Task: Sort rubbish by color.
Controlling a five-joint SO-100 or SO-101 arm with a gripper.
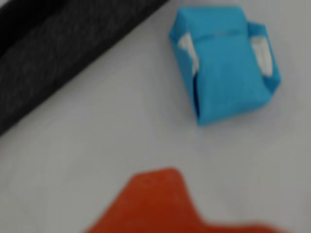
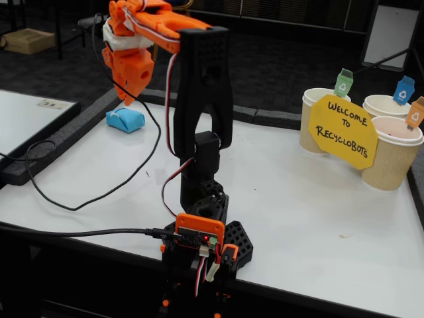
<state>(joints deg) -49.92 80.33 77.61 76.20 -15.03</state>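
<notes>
The light blue folded paper bundle (image 2: 124, 120) lies on the white table (image 2: 298, 199) near its far left edge. In the wrist view it (image 1: 223, 65) sits at the upper right. My orange gripper (image 2: 125, 98) hangs tip-down just above the bundle and does not touch it. Its fingers look pressed together and hold nothing. In the wrist view only a blurred orange finger (image 1: 160, 204) shows at the bottom edge, below and left of the bundle. The light green bundle is out of view.
Three tall beige paper cups stand at the far right, tagged green (image 2: 318, 122), blue (image 2: 387, 106) and orange (image 2: 391, 156), behind a yellow sign (image 2: 342, 131). A black strip (image 1: 53, 53) borders the table by the bundle. Black cables (image 2: 79, 199) cross the table's left side.
</notes>
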